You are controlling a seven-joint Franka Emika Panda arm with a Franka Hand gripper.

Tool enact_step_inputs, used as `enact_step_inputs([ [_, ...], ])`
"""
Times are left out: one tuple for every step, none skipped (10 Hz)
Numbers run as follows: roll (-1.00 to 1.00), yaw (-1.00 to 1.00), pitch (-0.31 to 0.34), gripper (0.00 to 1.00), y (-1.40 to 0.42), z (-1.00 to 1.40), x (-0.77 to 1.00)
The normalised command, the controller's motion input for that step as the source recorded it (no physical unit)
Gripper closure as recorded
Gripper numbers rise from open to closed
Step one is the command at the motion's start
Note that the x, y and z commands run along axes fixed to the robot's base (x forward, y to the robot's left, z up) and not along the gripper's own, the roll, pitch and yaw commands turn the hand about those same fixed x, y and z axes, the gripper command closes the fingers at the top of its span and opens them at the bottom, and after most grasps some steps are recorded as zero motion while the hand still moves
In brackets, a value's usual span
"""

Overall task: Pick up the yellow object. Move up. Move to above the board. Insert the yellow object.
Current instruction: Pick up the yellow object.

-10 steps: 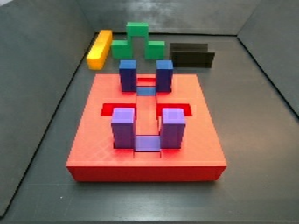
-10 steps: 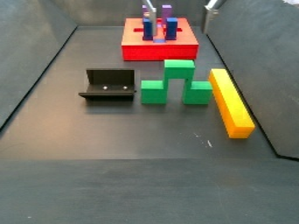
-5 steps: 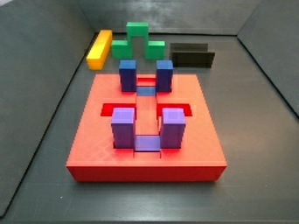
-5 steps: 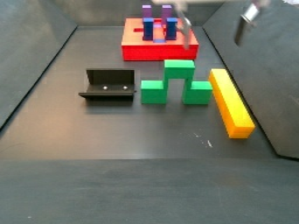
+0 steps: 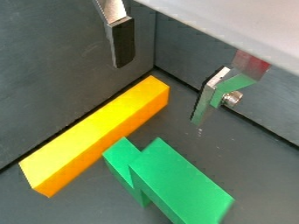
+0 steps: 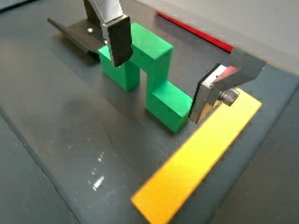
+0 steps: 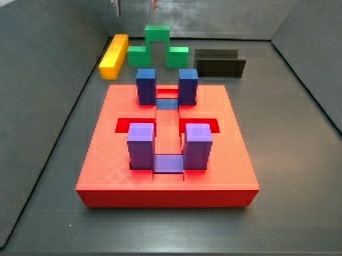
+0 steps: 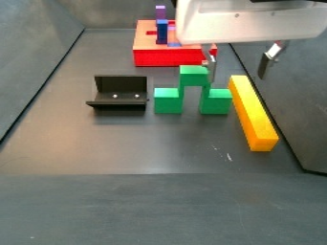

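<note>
The yellow object (image 8: 253, 113) is a long bar lying flat on the dark floor, to the right of the green stepped block (image 8: 194, 91). It also shows in both wrist views as the yellow object (image 5: 100, 131) (image 6: 198, 157). My gripper (image 8: 240, 63) hangs open above the bar's far end, clear of it. Its fingers (image 5: 121, 39) are spread wide with nothing between them; the gripper (image 5: 165, 70) (image 6: 163, 68) looks down on the bar's end and the green block. The red board (image 7: 107, 160) with blue and purple upright blocks lies apart from the bar; I also see the board (image 8: 175, 55) behind the gripper.
The green stepped block (image 6: 140, 70) stands right beside the yellow bar (image 7: 114, 55), a narrow gap between them. The dark fixture (image 8: 118, 93) stands left of the green block. Grey walls enclose the floor; one wall runs close along the bar's outer side.
The gripper has come down and to the right in a side view, from the top edge to just above the yellow bar's far end. The pieces have not moved.
</note>
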Motion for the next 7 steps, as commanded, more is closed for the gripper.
enact_step_inputs([
  [0.0, -0.03, -0.014, 0.0, 0.0, -0.17, -0.39],
  [-0.03, -0.05, -0.059, 0.0, 0.0, -0.22, -0.38],
  [-0.03, -0.06, -0.091, 0.0, 0.0, -0.3, -0.33],
  [-0.04, -0.02, -0.124, 0.0, 0.0, -0.29, -0.1],
  [-0.02, 0.0, -0.116, 0.0, 0.0, -0.25, 0.0],
  [0.0, 0.0, -0.123, 0.0, 0.0, -0.28, 0.0],
  [0.0, 0.0, -0.119, 0.0, 0.0, -0.37, -0.03],
])
